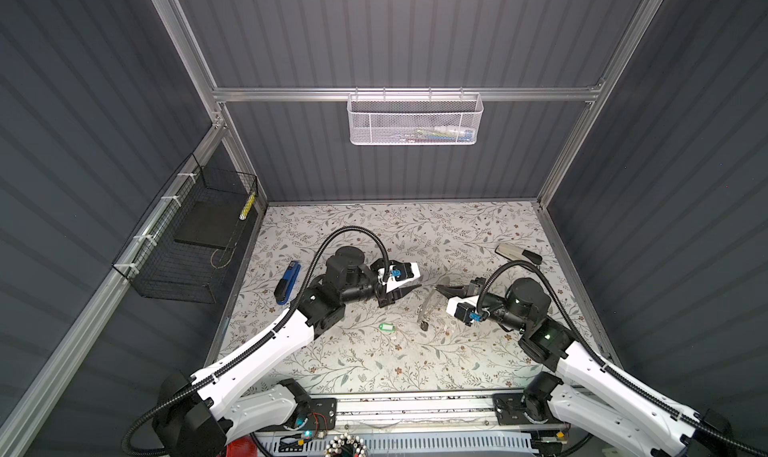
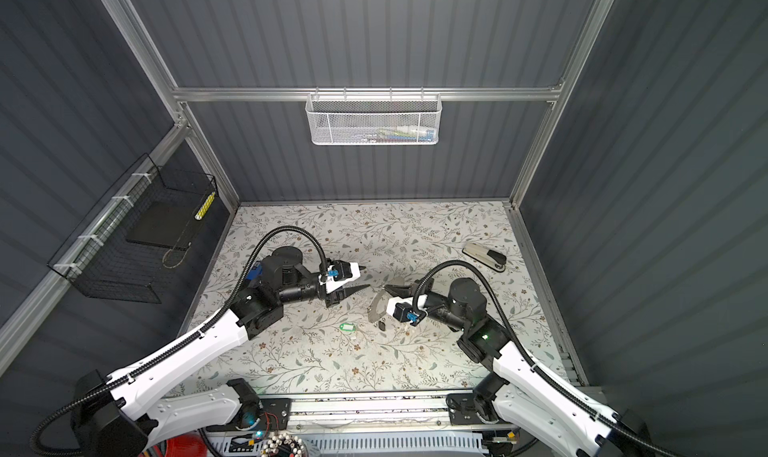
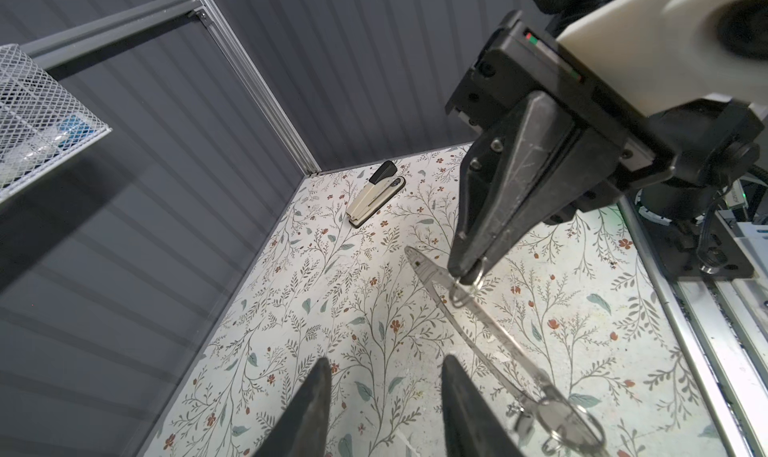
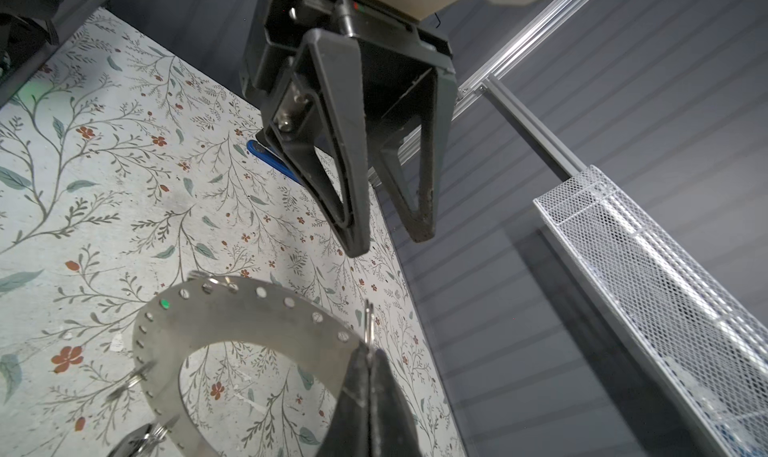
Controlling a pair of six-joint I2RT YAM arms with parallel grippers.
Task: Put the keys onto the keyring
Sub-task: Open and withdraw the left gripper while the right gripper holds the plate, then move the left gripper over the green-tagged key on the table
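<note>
— On the floral tabletop (image 1: 332, 363), which arm is nearer the green oval plastic tag (image 1: 387, 328)?
— The left gripper (image 2: 367, 278), spread and empty; the tag lies nearward of it, long axis left-right. Further right, the right gripper (image 3: 467, 273) clamps the flat grey metal keyring (image 4: 249, 322), lifted.

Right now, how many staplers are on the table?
2. The blue stapler lies by the table's left edge. The beige stapler lies near its far right corner. Another could be hidden from view, but none shows.
</note>
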